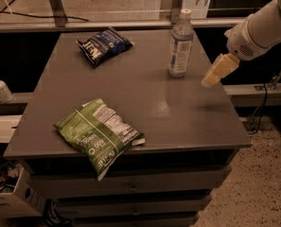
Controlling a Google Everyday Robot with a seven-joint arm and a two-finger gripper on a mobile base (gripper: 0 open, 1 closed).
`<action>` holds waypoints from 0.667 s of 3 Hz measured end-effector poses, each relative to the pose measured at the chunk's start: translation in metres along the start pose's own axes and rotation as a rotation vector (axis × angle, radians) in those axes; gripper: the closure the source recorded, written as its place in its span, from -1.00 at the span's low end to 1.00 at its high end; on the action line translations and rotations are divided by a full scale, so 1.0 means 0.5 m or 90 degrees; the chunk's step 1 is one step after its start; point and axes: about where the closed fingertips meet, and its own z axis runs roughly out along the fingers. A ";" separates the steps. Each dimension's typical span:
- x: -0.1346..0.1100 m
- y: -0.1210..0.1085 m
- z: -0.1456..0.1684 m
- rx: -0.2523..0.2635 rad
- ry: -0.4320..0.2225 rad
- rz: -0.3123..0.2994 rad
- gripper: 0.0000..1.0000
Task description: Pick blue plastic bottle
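The tall, clear bluish plastic bottle (180, 44), with a white screw cap and a white-and-blue printed label, stands upright on the far right part of the grey tabletop (144, 93), about midway between its front and back edges. Its long axis is vertical, so its side is open to an approach along the tabletop.

The pale yellow gripper (219, 70) hangs at the end of the white arm (260, 30), which reaches in from the right side of the camera view. It sits near the tabletop's right edge, and a faint shadow on the tabletop below it suggests it is raised off the surface. From the gripper, the bottle lies toward the left of the view and a little farther back. The two are near each other but not touching, with bare tabletop between them.

The gripper points down and toward the bottle's lower half. It holds nothing and touches nothing. How wide it is spread cannot be told from this angle, because it shows only as a single pale block.

The dark blue chip bag (104, 45) and the green chip bag (98, 132) both lie well off the line between gripper and bottle, so the short sideways reach looks unobstructed.
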 end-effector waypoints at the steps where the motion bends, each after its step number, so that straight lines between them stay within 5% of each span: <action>1: -0.049 -0.076 0.044 0.020 -0.090 0.079 -1.00; 2: -0.049 -0.076 0.045 0.020 -0.090 0.079 -1.00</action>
